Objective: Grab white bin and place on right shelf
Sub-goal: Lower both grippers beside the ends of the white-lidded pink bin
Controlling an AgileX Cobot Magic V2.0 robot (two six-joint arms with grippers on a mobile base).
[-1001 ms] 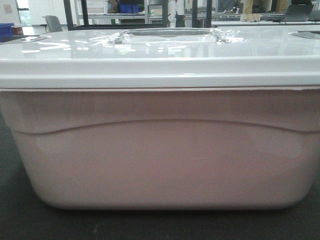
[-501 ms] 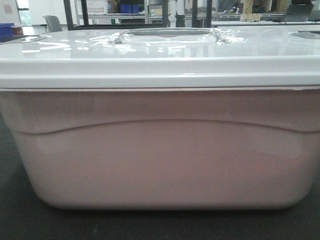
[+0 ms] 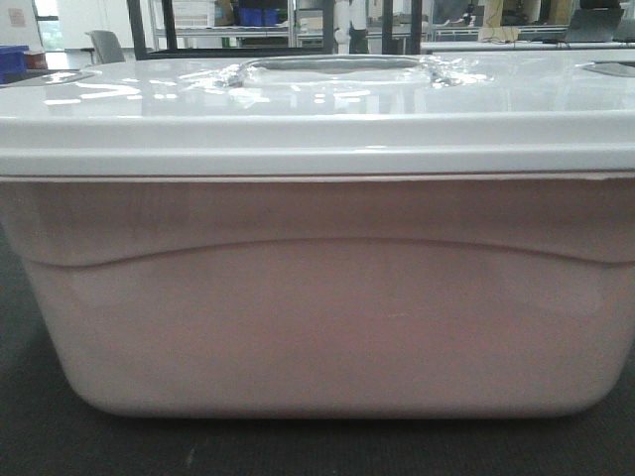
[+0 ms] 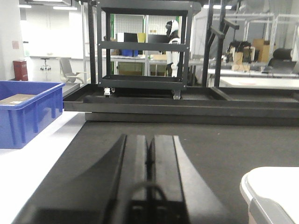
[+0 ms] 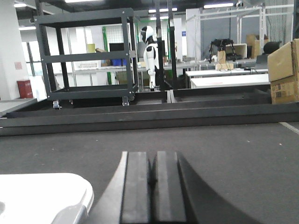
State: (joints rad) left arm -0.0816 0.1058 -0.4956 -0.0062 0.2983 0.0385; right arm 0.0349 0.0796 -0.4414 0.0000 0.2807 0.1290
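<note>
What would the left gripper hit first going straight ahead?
Nothing close: the left gripper points over the dark mat; first in line looks like the low black rail, depth unclear. The white bin lies off to the right.

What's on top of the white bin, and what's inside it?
A glossy white lid with a recessed handle sits on the white bin. The contents cannot be seen: the lid covers the opening and the cloudy pinkish walls show nothing through them.

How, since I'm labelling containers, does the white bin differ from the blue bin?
The white bin is pinkish-white and lidded; the blue bin is deep blue and open-topped. The white bin has rounded corners, the blue bin squarer, ribbed walls. Both are rectangular plastic tubs.
</note>
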